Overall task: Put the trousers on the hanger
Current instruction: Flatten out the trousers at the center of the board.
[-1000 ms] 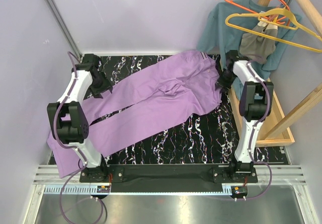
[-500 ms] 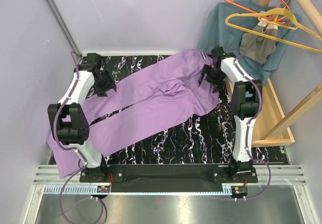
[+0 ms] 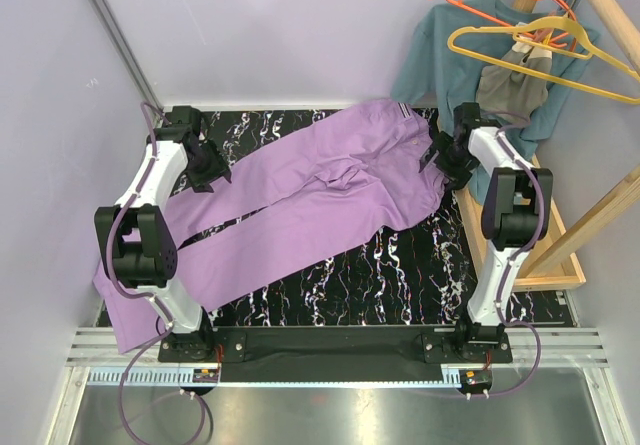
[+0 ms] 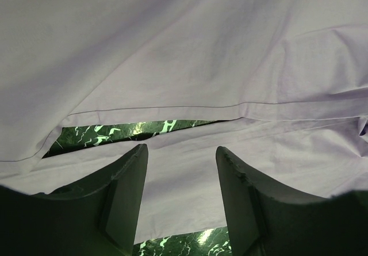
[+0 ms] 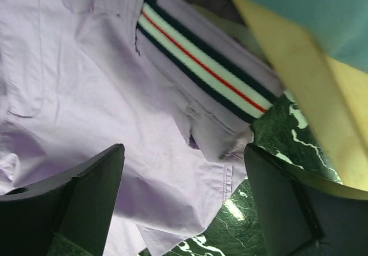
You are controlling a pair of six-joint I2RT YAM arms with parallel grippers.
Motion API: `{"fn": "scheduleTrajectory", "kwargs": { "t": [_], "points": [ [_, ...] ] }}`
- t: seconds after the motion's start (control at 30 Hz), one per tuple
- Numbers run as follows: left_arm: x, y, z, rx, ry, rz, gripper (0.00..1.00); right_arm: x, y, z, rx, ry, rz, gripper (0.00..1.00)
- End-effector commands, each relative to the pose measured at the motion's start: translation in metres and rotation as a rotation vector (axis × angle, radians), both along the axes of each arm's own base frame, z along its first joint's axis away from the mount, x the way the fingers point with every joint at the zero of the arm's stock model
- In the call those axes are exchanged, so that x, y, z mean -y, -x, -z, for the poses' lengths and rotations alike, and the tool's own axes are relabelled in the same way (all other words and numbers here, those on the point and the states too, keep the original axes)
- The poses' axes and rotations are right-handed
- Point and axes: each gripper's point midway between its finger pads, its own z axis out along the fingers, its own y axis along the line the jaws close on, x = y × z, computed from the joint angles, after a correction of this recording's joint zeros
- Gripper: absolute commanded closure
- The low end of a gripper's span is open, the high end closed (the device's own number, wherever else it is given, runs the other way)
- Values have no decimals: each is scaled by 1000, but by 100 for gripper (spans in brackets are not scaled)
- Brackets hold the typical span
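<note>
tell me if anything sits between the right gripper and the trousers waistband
Nothing visible does. The right gripper is open over the trousers, with the striped waistband bare ahead of its fingers. The teal shirt and the wooden frame lie beyond the waistband, not over it.

We see a black table [image 3: 400, 275] with white swirls. Pale walls [image 3: 280, 35] stand behind it. A wooden rack [image 3: 590, 216] stands right of it.

— Where did the top view look from?
— High behind both arms, down over the black marbled counter [image 3: 400, 265].
— And the wrists?
— Close above the lilac cloth trousers [image 3: 300, 195], which all three shared.
</note>
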Motion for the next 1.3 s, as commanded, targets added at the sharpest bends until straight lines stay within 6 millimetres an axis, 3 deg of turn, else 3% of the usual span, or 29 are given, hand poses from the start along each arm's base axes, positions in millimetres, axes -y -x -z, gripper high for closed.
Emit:
{"fn": "scheduleTrajectory", "kwargs": {
  "t": [0.0, 0.53, 0.87, 1.03, 1.27],
  "points": [
    [5, -2, -19, 58, 19, 35, 44, 19, -12, -29, 133, 8, 123, 10],
    [9, 9, -16, 46, 37, 61, 44, 48, -29, -18, 313, -124, 423, 26],
    [11, 13, -20, 63, 42, 85, 44, 58, -32, 5, 267, -166, 515, 29],
    [15, 14, -23, 75, 53, 102, 43, 65, -22, 14, 219, -114, 529, 37],
    [18, 16, -26, 97, 67, 126, 40, 72, -15, 25, 181, -60, 519, 37]
  ]
}}
